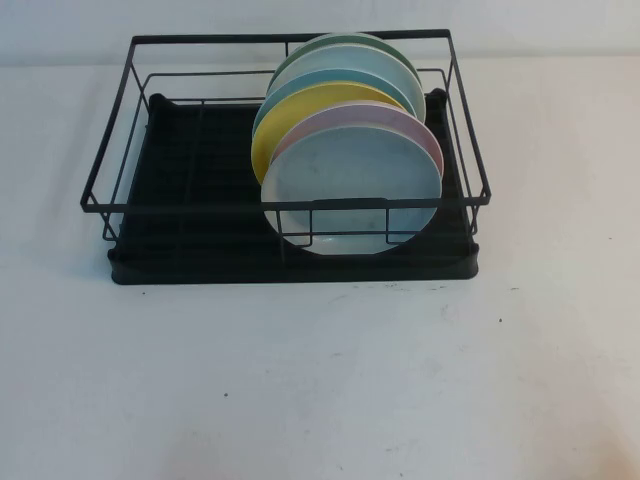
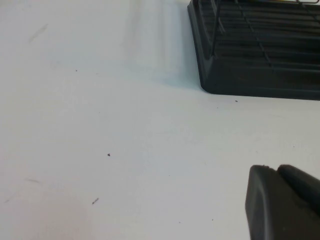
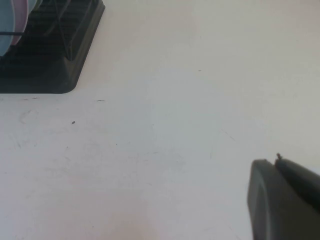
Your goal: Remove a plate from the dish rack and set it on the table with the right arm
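Observation:
The black wire dish rack (image 1: 120,170) stands on the white table (image 1: 320,380) at the back centre. Several plates stand on edge in its right half. The pale grey-blue plate (image 1: 350,185) is the front one, with a pale pink plate (image 1: 420,130) just behind it. Neither arm shows in the high view. My right gripper (image 3: 275,162) is shut and empty, low over the bare table, off the rack's corner (image 3: 55,65); a sliver of the plate (image 3: 6,27) shows there. My left gripper (image 2: 272,169) is shut and empty, over the table near the rack's other front corner (image 2: 250,70).
Behind the pink plate stand a yellow plate (image 1: 275,125), a teal-blue plate, a light blue plate and a green-edged one (image 1: 330,45). The rack's left half (image 1: 190,170) holds nothing. Open white table lies in front of the rack and on both sides.

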